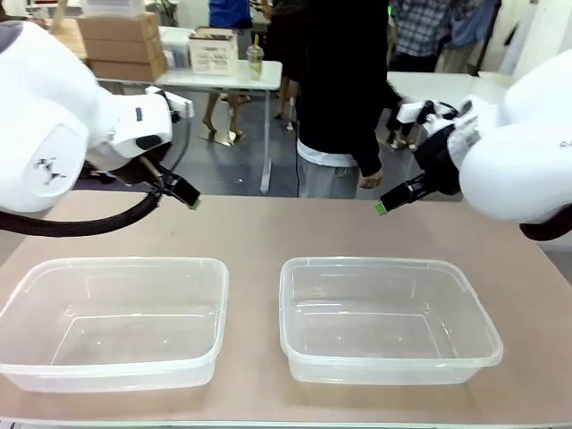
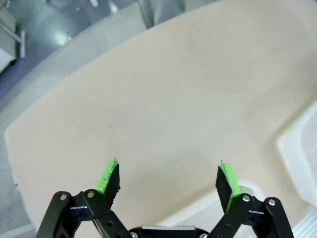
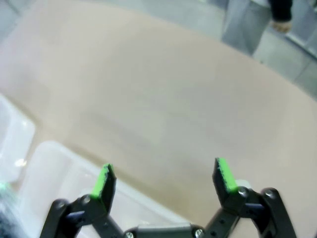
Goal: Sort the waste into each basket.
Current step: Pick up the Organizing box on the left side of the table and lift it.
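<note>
Front view showed left basket point(image 1: 116, 262) and right basket point(image 1: 375, 263) side by side on the bench point(image 1: 268, 232), toward its near edge. Left end effector point(image 2: 168, 173) and right end effector point(image 3: 166, 171) hovered farther back; both stood open, gripping nothing.

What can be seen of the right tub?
The right tub is a clear, colourless plastic box, rectangular with rounded corners and a rolled rim. Its walls slope inward to a flat floor. It stands upright and empty on the tan table, near the robot's edge. The left tub stands beside it with a gap between them. Only the table touches it.
</note>
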You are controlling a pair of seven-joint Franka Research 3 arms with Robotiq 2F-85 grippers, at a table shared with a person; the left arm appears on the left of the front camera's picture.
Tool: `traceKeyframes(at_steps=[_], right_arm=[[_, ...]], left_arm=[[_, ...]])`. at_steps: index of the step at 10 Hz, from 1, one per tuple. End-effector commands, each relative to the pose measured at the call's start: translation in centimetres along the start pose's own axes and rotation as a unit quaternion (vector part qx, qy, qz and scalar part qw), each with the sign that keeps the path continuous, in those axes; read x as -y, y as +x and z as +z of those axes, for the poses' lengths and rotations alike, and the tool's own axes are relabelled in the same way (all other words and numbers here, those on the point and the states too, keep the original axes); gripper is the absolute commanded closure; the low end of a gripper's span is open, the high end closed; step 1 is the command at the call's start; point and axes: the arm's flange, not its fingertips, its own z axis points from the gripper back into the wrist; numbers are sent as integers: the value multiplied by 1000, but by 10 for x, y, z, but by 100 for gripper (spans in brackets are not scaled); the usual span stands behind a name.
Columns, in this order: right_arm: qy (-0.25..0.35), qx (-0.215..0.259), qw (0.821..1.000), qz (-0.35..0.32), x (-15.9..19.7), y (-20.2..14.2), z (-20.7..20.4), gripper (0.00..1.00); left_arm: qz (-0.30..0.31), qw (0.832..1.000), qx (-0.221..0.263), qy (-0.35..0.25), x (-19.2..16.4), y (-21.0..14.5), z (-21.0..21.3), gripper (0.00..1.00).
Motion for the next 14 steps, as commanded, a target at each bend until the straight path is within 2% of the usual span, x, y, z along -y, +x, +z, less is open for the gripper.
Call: traceKeyframes(at_steps=[1,2,3,4,5,6,7,8,14], right_arm=[[203,58,965,-157,31,-7,65,0],[265,93,928,-245,59,-24,94,0],[359,142,875,-292,99,-52,117,0],[367,164,843,-358,125,-75,127,0],[379,183,812,-403,146,-97,128,0],[377,196,797,-429,161,-112,124,0],[255,193,817,-479,161,-114,114,0],[353,150,862,-332,168,-77,153,0],[353,150,862,-332,168,-77,153,0]], left_arm=[[155,981,26,-114,-11,2,52,0],[264,950,53,-155,-25,-5,78,0],[338,906,87,-241,-51,-29,106,0],[380,869,125,-290,-74,-61,124,0],[410,837,199,-302,-89,-97,138,0],[433,815,251,-292,-100,-125,143,0],[474,827,227,-200,-108,-137,131,0],[364,873,151,-289,-120,-51,168,0],[364,873,151,-289,-120,-51,168,0]])
